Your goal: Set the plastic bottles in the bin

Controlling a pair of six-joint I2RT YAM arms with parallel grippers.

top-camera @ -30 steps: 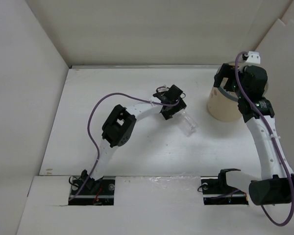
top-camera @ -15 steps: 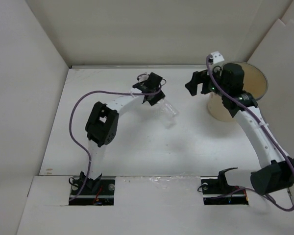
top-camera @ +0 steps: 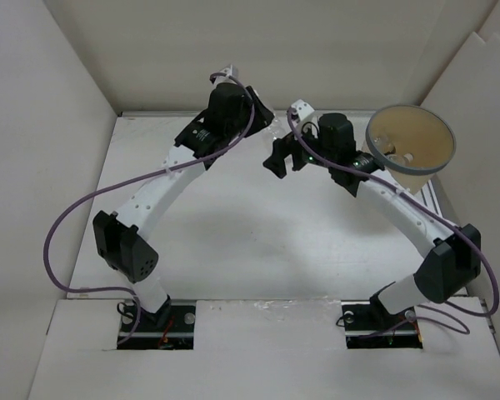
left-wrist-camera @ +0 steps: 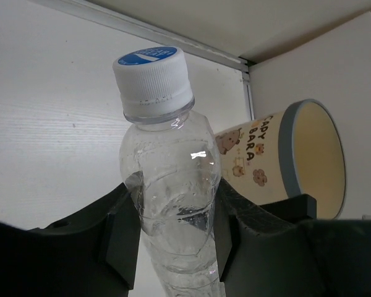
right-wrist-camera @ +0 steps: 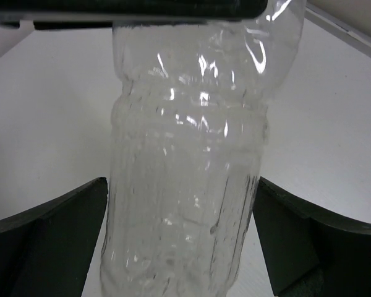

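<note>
From my two bases at the near edge, both arms arch over the white counter (top-camera: 233,242) and meet toward its far middle. My right pincer (right-wrist-camera: 179,185) comes first, released and spread wide. Its two dark fingers (right-wrist-camera: 49,241) stand on either side of the lower body of a clear plastic bottle (right-wrist-camera: 185,173), with the tips right at its ribbed walls. I cannot tell whether they actually touch it.

Just beyond, my left pincer (left-wrist-camera: 173,229) is clenched on the same bottle, one pad on each side of its body. The neck and white cap, which has a blue top, stick out past my fingertips (left-wrist-camera: 120,238). So the bottle hangs between my two pincers, gripped by the left and straddled by the right, with the counter showing behind it.

Further right, at the far right of the counter and well apart from both pincers, is the tan bin (top-camera: 417,182). It has a grey band at the rim and cartoon animals printed on its side. Inside it, low against the left wall, lie clear bottles (top-camera: 397,152). I can make out two white caps, but not the exact count.
</note>
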